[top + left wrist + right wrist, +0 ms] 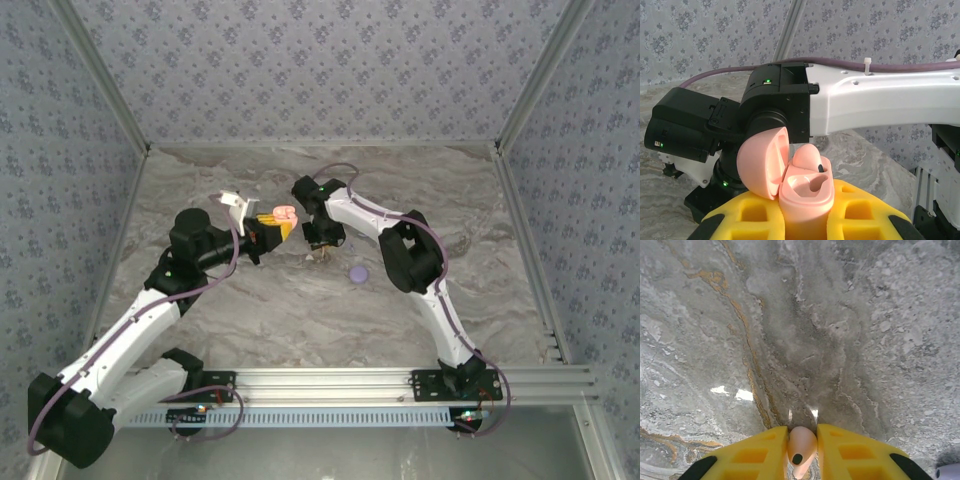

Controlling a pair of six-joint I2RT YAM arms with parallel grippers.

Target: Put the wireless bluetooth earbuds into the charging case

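Right fingers (760, 452) clamp a pink earbud (801, 442) between their tips; left fingers (862, 210) clamp the open pink charging case (805, 197).

Lighting: bright, even, diffuse. Two small white glare spots are recorded on the tabletop (850, 330), right wrist view. Shadows soft and faint. Focus sharp overall.
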